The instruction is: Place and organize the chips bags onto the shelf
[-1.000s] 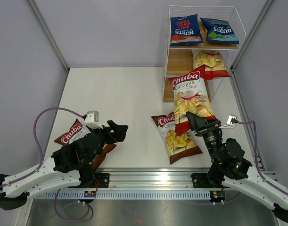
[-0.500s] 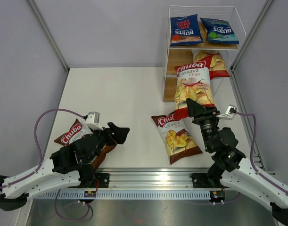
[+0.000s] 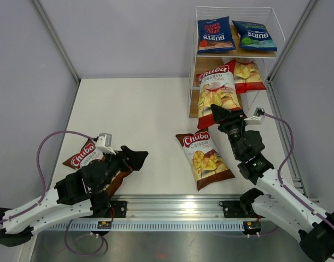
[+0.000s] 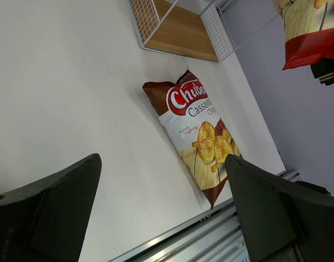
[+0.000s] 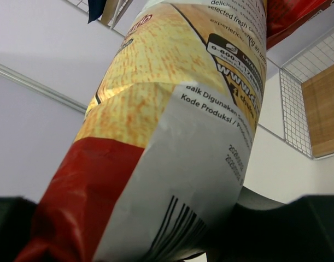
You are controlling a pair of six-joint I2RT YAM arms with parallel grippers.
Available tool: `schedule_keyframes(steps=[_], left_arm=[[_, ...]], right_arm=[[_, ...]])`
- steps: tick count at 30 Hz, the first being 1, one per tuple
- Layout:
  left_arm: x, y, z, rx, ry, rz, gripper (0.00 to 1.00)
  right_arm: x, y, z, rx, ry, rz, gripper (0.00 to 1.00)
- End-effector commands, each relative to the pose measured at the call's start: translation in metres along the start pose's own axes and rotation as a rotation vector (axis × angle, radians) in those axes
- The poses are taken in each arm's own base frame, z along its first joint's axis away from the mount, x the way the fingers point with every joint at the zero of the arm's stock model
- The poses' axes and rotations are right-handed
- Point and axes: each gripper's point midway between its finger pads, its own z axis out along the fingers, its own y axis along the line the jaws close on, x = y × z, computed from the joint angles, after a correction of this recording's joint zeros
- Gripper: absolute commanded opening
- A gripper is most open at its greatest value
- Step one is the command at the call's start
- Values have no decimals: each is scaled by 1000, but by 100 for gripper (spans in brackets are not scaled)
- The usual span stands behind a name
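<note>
The shelf (image 3: 192, 82) stands at the far right, with two dark-blue Burts bags (image 3: 215, 34) (image 3: 254, 34) on its top tier and a red-and-white bag (image 3: 247, 73) on the middle tier. My right gripper (image 3: 218, 117) is shut on the bottom edge of the second red-and-white bag (image 3: 216, 94), holding it upright in front of the shelf's left half; the bag fills the right wrist view (image 5: 172, 125). A brown Chuba bag (image 3: 205, 159) lies flat on the table and shows in the left wrist view (image 4: 197, 136). Another brown bag (image 3: 82, 156) lies partly under my left arm. My left gripper (image 3: 135, 157) is open and empty.
The metal rail (image 3: 172, 210) runs along the near table edge. Grey walls close in the table on the left, back and right. The shelf's bottom wooden tier (image 4: 180, 35) shows bare in the left wrist view.
My right gripper has carried the red-and-white bag away from me and to the left, up against the shelf front. My left arm has shifted only slightly.
</note>
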Motion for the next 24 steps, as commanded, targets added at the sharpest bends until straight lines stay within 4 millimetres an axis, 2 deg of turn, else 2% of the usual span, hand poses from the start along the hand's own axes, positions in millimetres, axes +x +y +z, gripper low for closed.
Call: schedule_keyframes(steps=[1,8,13,14,16,17,19,24], left_arm=[[1,-1,-2,27,-5,6,99],[9,5,-2,25,3,7,99],[13,9,-1,19,7,3,99],[14,9,-1,22,6,2,99],[15,9,-1,24,9,0,99],[16,9,0,23,9,-2,99],[17,10,0,23,12,-4,99],[21,13,-1,22,15,-16,99]], right_arm=[[-34,54,8,-170,-68,91,25],[-38,49,41,-176,-31,116,26],[-46,44,57,-157,-38,152,25],[-43,36,64,-136,-29,171,25],[-43,38,70,-147,-17,225,25],[-38,32,77,-139,-3,235,25],[-33,33,86,-146,20,268,25],[-31,26,99,-115,9,361,24]])
